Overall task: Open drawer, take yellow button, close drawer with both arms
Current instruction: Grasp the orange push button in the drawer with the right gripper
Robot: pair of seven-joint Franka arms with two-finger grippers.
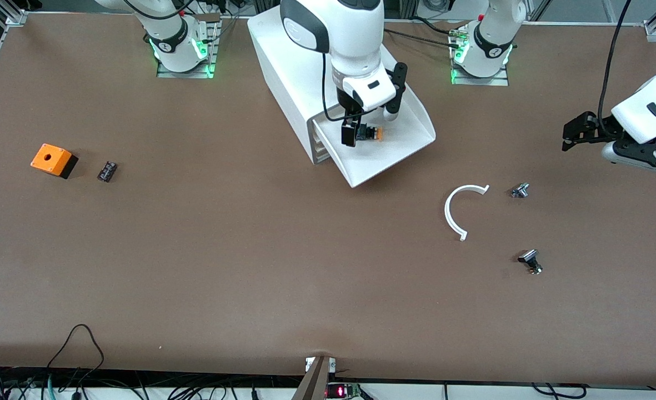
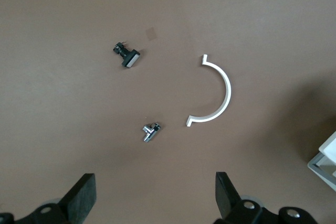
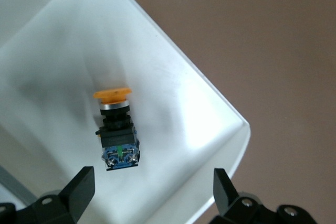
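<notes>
The white cabinet (image 1: pixel 289 72) stands mid-table near the arms' bases. Its top drawer (image 1: pixel 411 141) is pulled out toward the front camera. The button (image 1: pixel 373 133), with an orange cap and black body, lies on its side in the open drawer and shows in the right wrist view (image 3: pixel 116 129). My right gripper (image 1: pixel 369 125) hangs open just above the drawer, right over the button, not touching it; its fingers (image 3: pixel 79 190) stand wide apart. My left gripper (image 1: pixel 577 130) waits open and empty in the air at the left arm's end of the table, fingers (image 2: pixel 84 195) spread.
An orange box with a hole (image 1: pixel 54 160) and a small black block (image 1: pixel 106 170) lie at the right arm's end. A white curved strip (image 1: pixel 461 211) and two small metal parts (image 1: pixel 520 190) (image 1: pixel 530 262) lie below my left gripper, also in its wrist view (image 2: pixel 215 93).
</notes>
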